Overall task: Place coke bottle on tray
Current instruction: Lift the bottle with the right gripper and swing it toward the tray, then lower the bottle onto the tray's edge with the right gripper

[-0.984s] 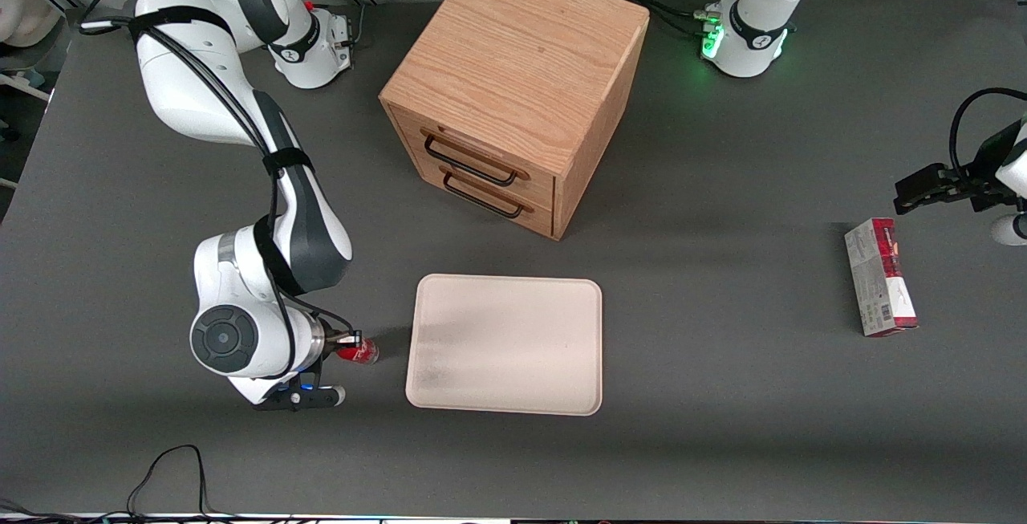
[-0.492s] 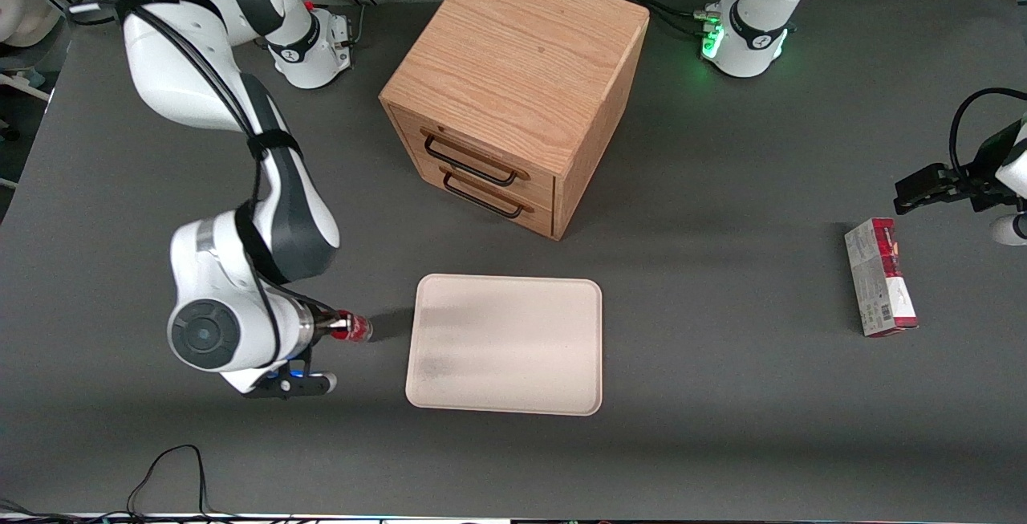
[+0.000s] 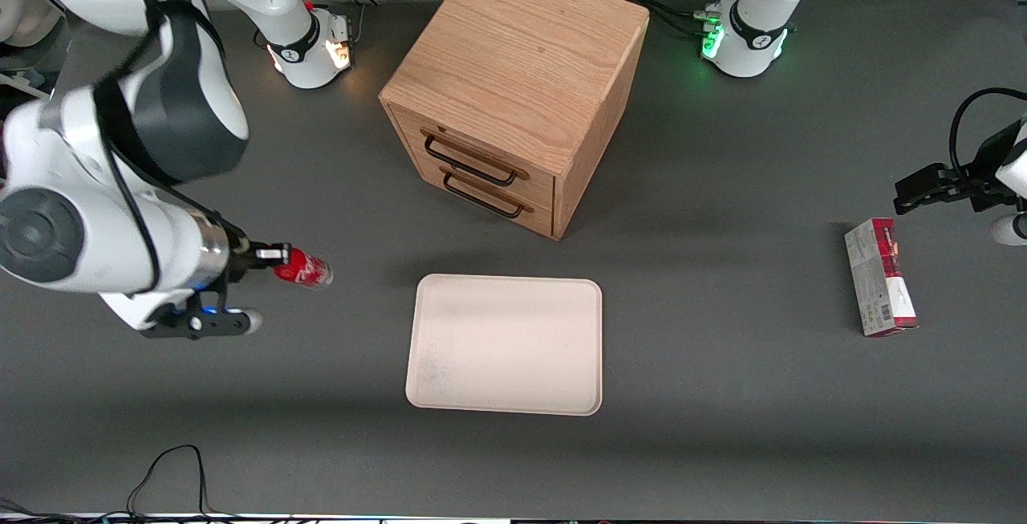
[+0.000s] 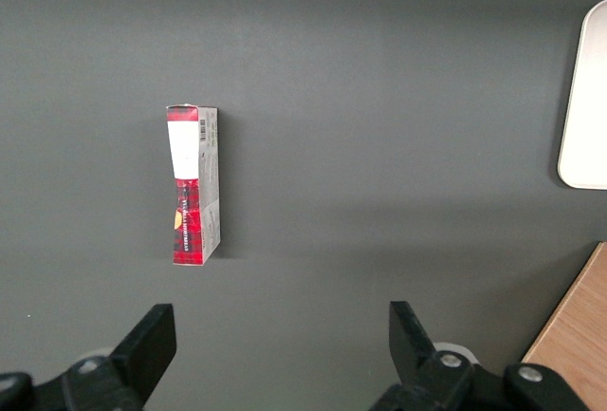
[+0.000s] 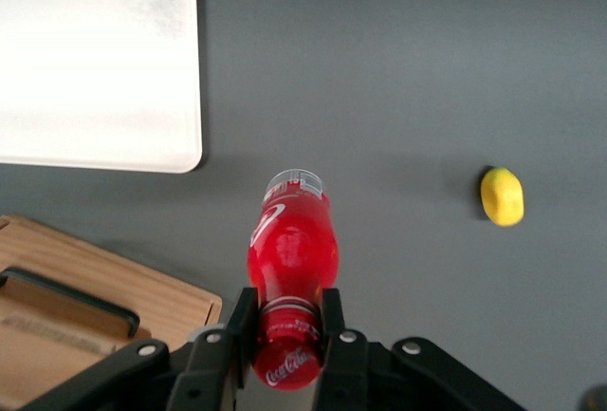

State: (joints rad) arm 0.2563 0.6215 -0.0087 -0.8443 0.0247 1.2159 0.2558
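Observation:
My right gripper [image 3: 269, 255] is shut on the coke bottle [image 3: 303, 270], a small red bottle with white lettering. It holds the bottle by its capped end, well above the table, toward the working arm's end. In the right wrist view the fingers [image 5: 243, 321] clamp the neck of the bottle [image 5: 291, 254], whose clear base points away from the gripper [image 5: 287, 327]. The cream-pink tray [image 3: 505, 344] lies flat on the table, beside the bottle and below it. It also shows in the right wrist view [image 5: 95, 60].
A wooden drawer cabinet [image 3: 513, 91] stands farther from the front camera than the tray. A red-and-white carton box [image 3: 879, 287] lies toward the parked arm's end. A small yellow object [image 5: 501, 196] lies on the table under the working arm.
My gripper has lifted the coke bottle off the table, rising and moving away from the tray toward the working arm's end. The tray has not moved.

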